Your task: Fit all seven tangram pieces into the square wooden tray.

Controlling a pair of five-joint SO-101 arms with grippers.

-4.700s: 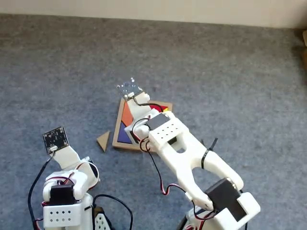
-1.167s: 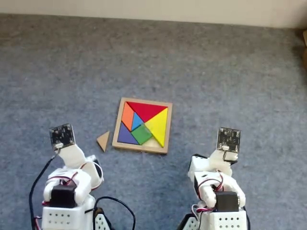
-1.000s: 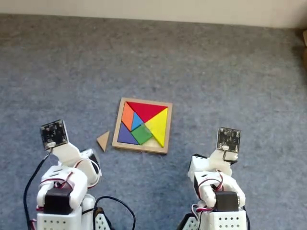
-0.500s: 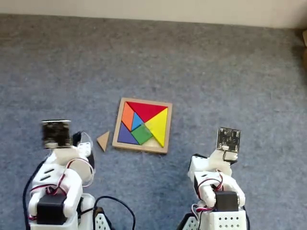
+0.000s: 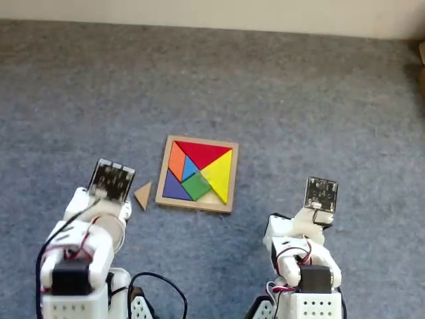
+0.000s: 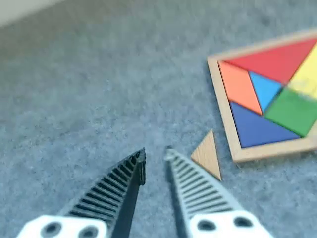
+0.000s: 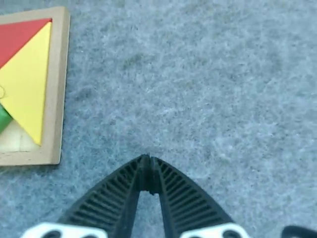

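Rightward is where my left arm has swung in the last second, toward the loose piece. My right arm, stretched over the tray some seconds back, now sits folded at its own side. My left pincer (image 6: 155, 154) hangs over the grey carpet (image 6: 74, 89) with its jaws a small way apart and nothing between them. My right pincer (image 7: 148, 163) is closed tip to tip on nothing.

Just beside the left pincer's tips the plain wooden triangle (image 6: 208, 156) lies flat, close to the square wooden tray (image 6: 223, 109) but outside its rim. To do this well, I judge I must open wider, straddle two edges of that thin piece and go low so it does not skid. Then I turn it to suit the bare triangular gap (image 7: 15, 141) at the tray's near edge, by the yellow triangle (image 7: 27, 74).

Counted: one tray, seven pieces, six coloured ones seated, one outside.
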